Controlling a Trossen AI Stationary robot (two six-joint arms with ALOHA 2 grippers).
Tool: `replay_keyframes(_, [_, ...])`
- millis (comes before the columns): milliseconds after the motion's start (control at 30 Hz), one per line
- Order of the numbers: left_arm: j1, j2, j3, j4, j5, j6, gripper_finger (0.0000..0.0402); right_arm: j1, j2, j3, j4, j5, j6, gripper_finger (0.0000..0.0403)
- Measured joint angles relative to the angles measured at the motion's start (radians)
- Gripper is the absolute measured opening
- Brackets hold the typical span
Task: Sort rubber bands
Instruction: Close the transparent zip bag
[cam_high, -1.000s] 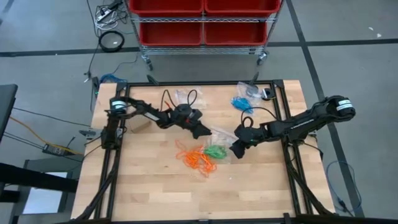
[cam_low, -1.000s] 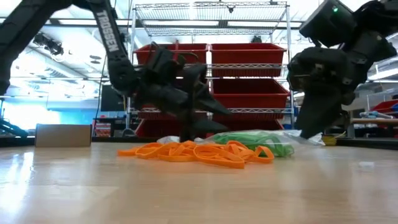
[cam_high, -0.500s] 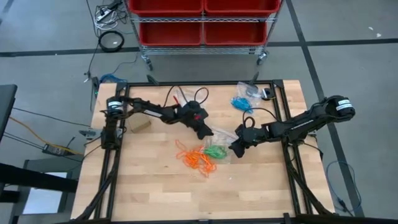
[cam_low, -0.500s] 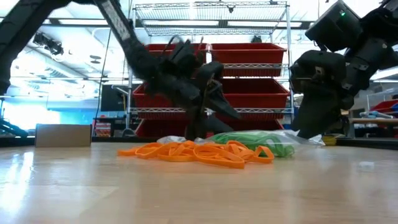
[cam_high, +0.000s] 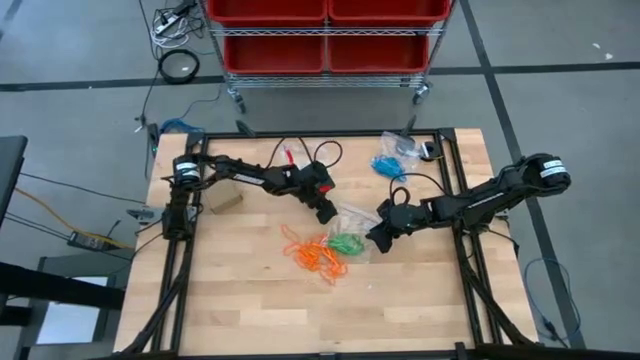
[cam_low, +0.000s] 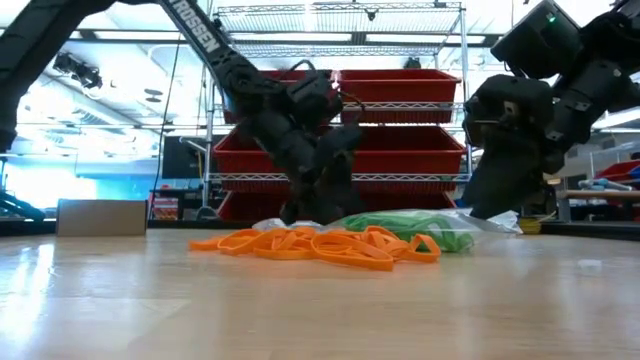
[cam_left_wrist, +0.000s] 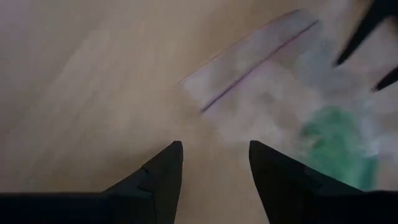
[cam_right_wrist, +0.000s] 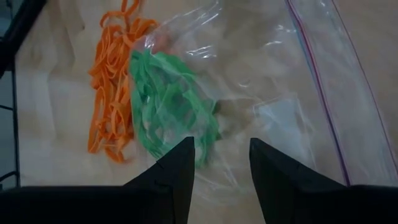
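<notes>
A loose pile of orange rubber bands (cam_high: 316, 257) lies on the wooden table near its middle. Beside it, green rubber bands (cam_right_wrist: 168, 109) sit inside a clear zip bag (cam_high: 356, 224) that lies flat. Blue bands (cam_high: 390, 165) lie in another bag at the far right. My left gripper (cam_high: 328, 214) hangs open above the table just short of the bag's sealed edge (cam_left_wrist: 249, 68), with bare wood between its fingers. My right gripper (cam_right_wrist: 221, 158) is open at the bag's right end, slanting down over the plastic beside the green bands. My right gripper's fingers (cam_right_wrist: 180, 162) stand low over the clear bag's plastic next to the green bands, slanting down from the table's right. I cannot tell whether they touch the bag.
A small cardboard box (cam_high: 226, 200) sits at the left of the table. Black cables (cam_high: 300, 155) loop near the far edge. A wire rack with red bins (cam_high: 325, 35) stands beyond the far edge. Bare wood spreads toward the near edge.
My left gripper has lowered a little and swung about. Its fingers pointed toward the near right and nearly level; now they slant down toward the near edge beside the bag. It has stayed open. The bands and bags have not moved.
</notes>
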Motion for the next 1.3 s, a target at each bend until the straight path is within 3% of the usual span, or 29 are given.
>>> replay_keyframes(233, [-0.001,0.073,0.006,0.176,0.081,-0.085,0.0193,0.0,0.0,0.0,0.005,-0.005,0.001,0.0142])
replay_keyframes(467, [-0.001,0.09,0.009,0.246,0.111,-0.091,0.0188,0.0,0.001,-0.001,0.006,-0.014,0.001,0.0142])
replay_keyframes(633, [-0.002,0.091,0.009,0.25,0.128,-0.074,0.0139,-0.008,0.001,-0.001,0.008,-0.016,-0.01,0.0138])
replay_keyframes(900, [-0.02,0.094,0.009,0.269,0.13,0.014,0.0014,-0.014,0.001,-0.001,0.025,-0.005,-0.02,0.0129])
replay_keyframes(1100, [-0.031,0.074,0.009,0.263,0.149,0.113,0.0004,-0.014,0.001,0.0,0.174,-0.044,-0.091,0.0125])
replay_keyframes(1300, [-0.047,-0.051,0.01,0.165,0.167,0.196,0.0002,-0.037,-0.043,0.001,0.356,-0.081,-0.203,0.0125])
